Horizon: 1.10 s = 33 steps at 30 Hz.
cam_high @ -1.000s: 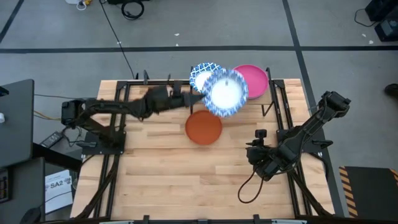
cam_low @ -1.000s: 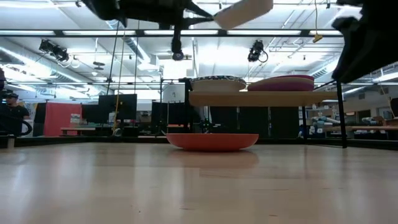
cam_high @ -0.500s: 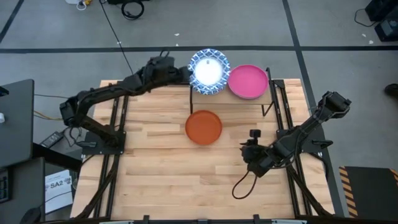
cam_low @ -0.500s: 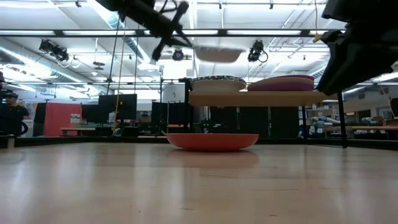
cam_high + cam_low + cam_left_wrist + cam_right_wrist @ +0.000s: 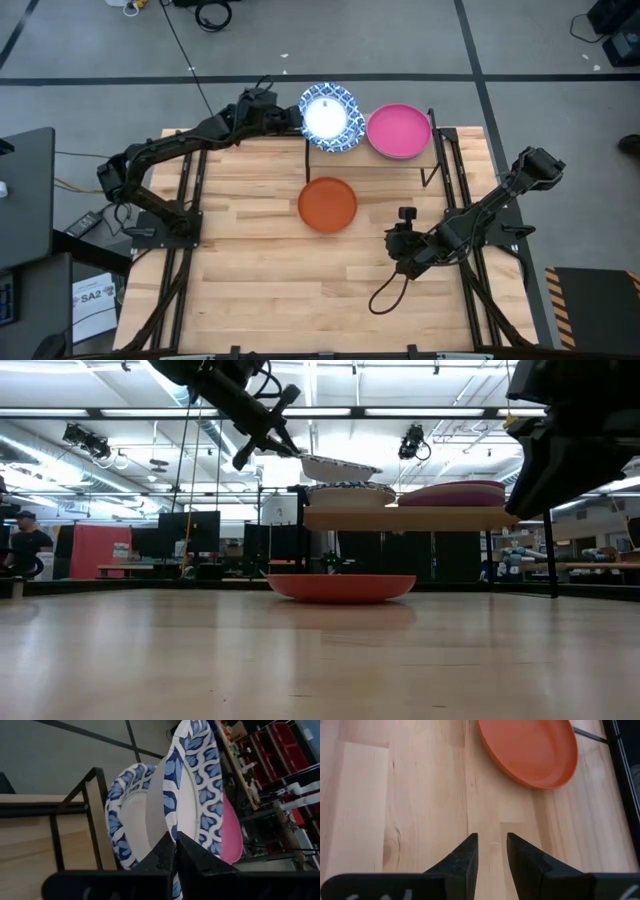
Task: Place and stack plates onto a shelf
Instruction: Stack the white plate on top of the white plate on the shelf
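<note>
My left gripper is shut on a white plate with a blue patterned rim. It holds the plate just over a like plate that lies on the shelf at the table's far edge. A pink plate lies on the shelf to its right. An orange plate rests on the tabletop in front of the shelf. My right gripper hovers open over bare wood, right of and nearer than the orange plate. My left gripper pinches the patterned rim of the plate between its two fingers, at the plate's left edge. The fingers come from the table's left, slanting a little downward. The plate is lifted clear, slightly tilted with its far side lower, close above the shelf's plate.
The shelf stands on thin black legs at the far middle of the plank tabletop. Black frame rails run along the table's left and right sides. A cable loop hangs below my right arm.
My left gripper has swung toward the table's far edge and left, carrying the patterned plate from over the gap between the shelf's two stacks to over the patterned plate. The plate, steeply tipped before, is now nearly level. My right gripper has shifted slightly leftward.
</note>
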Tool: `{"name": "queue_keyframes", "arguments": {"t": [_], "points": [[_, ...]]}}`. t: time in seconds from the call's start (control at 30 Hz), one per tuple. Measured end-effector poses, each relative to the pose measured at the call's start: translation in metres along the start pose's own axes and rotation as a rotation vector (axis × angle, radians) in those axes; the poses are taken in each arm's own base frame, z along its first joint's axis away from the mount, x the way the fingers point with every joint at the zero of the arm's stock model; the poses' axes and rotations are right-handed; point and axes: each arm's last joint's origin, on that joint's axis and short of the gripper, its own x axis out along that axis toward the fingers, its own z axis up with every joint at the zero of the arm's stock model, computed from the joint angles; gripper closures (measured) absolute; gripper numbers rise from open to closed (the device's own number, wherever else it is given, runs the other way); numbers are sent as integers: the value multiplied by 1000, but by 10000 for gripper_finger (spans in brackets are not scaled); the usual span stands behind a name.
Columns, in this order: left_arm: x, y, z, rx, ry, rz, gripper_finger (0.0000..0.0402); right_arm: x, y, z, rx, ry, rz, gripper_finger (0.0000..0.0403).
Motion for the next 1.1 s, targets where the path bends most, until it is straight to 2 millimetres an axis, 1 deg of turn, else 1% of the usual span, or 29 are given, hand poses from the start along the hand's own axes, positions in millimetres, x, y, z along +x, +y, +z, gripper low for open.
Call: {"name": "queue_keyframes", "arguments": {"t": [0.13, 0.3, 0.43, 0.53, 0.7, 1.1], "points": [[0, 0, -1, 1, 5, 4, 387, 1, -1, 1, 6, 1, -2, 294], [3, -1, -7, 5, 16, 16, 387, 2, -2, 1, 10, 3, -6, 294], [13, -1, -14, -16, 26, 11, 387, 2, -2, 1, 14, -1, -1, 294], [20, 0, -14, -19, 10, 3, 387, 2, -1, 1, 14, 1, 3, 294], [22, 3, -13, -18, -1, 22, 385, 2, -1, 1, 13, 2, 7, 294], [23, 3, -14, -15, -6, 32, 354, 2, -1, 2, -7, -3, 9, 294]]}}
